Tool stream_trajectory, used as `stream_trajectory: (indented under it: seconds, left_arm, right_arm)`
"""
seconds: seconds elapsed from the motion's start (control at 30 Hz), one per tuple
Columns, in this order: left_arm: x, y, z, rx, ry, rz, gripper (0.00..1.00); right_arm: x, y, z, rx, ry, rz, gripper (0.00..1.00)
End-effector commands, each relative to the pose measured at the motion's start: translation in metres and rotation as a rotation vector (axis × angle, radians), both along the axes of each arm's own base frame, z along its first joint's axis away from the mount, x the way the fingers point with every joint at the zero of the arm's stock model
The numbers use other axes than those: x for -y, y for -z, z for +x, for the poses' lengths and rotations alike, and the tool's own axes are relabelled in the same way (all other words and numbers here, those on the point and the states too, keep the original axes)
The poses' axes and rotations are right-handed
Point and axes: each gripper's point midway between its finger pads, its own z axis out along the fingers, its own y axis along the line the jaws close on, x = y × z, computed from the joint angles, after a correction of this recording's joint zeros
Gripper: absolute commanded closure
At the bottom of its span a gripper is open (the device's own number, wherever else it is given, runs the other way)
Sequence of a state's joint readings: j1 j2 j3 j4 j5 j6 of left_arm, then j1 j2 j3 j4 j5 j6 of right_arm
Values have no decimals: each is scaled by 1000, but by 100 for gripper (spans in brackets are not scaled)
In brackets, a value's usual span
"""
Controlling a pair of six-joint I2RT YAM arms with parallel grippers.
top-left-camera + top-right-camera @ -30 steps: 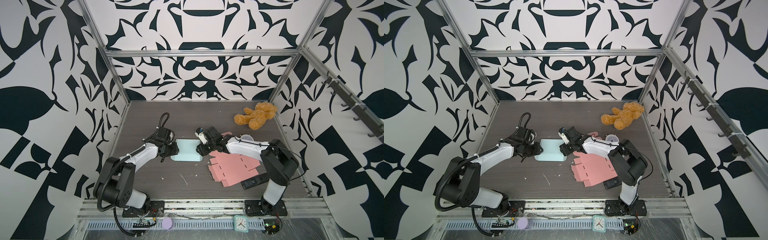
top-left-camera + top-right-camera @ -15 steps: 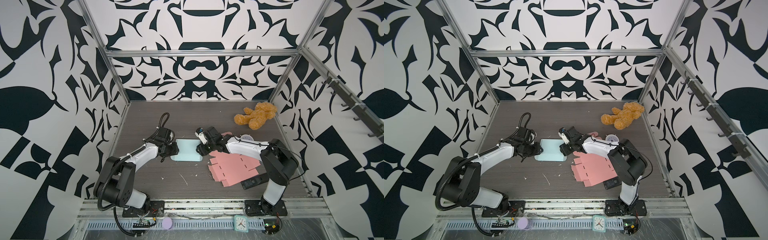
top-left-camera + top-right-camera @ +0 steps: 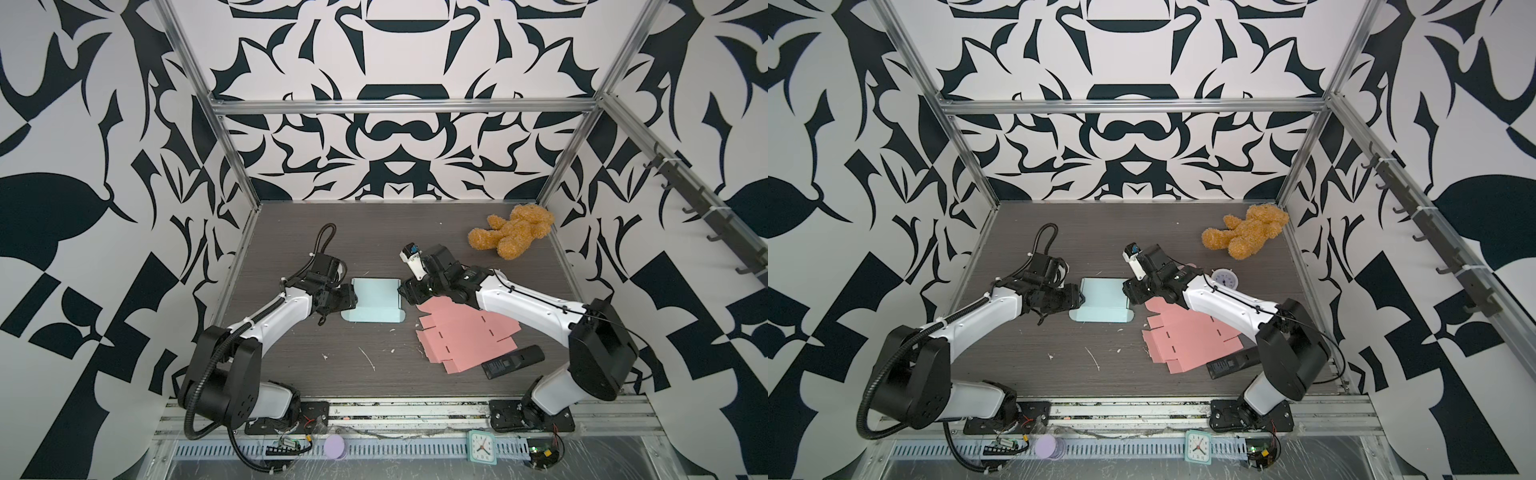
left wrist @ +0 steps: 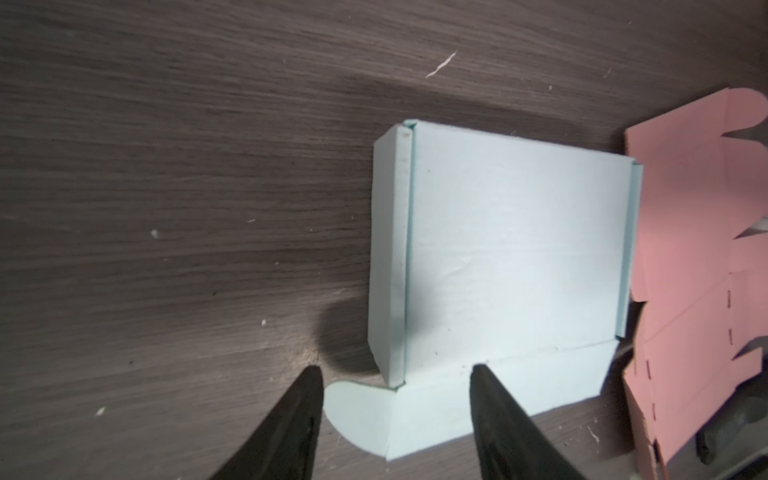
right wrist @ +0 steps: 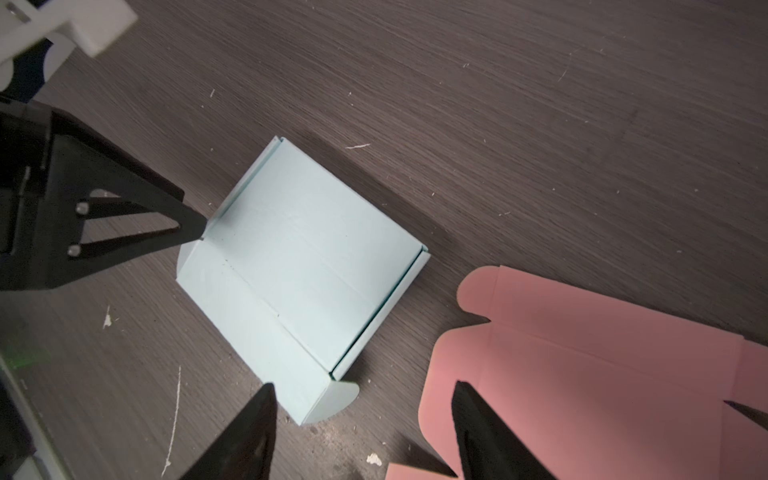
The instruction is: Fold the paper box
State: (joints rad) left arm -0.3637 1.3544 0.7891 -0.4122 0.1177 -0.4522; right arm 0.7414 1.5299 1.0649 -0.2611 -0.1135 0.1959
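The light blue paper box (image 3: 376,300) (image 3: 1102,300) lies mid-table, its narrow side walls folded up. A long flap with rounded end tabs lies flat on its near side. My left gripper (image 3: 351,298) (image 4: 395,370) is open at the box's left edge; its jaws straddle the flap's left corner and rounded tab (image 4: 357,411) without pinching them. One left fingertip (image 5: 189,226) is near that corner. My right gripper (image 3: 405,293) (image 5: 363,385) is open just off the box's right corner, one finger over the table, the other over a pink sheet (image 5: 602,374).
Flat pink box blanks (image 3: 465,332) are stacked right of the blue box, with a black remote (image 3: 513,361) at their near edge. A teddy bear (image 3: 511,230) lies back right, and a small round clock (image 3: 1224,279) stands behind my right arm. Paper scraps dot the tabletop.
My left gripper's jaws have spread wider at the box's left edge. My right arm has risen and my left a little; the box has hardly moved.
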Motion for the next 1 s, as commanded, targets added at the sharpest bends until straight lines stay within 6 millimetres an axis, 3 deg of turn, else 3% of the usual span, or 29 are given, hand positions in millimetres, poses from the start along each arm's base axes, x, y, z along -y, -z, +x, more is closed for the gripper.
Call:
stream_trajectory:
  seconds: [0.0, 0.27, 0.5, 0.8, 0.83, 0.97]
  left_arm:
    - [0, -10, -14, -7, 7, -29, 40]
    - [14, -27, -41, 24, 49, -100, 40]
    - [17, -13, -40, -12, 53, -77, 38]
    - [21, 2, -34, -25, 61, -68, 33]
    - [21, 12, -34, -57, 60, -54, 33]
    - [21, 19, -32, -67, 60, -48, 32]
  right_arm:
    - [4, 8, -24, -93, 9, 21, 31]
    - [-4, 24, -45, -186, 2, 76, 30]
    - [-13, 42, -49, -236, -1, 96, 29]
    - [-24, 59, -50, -273, -6, 92, 21]
    - [-25, 61, -50, -278, -8, 91, 20]
    - [-30, 68, -52, -292, -15, 90, 17]
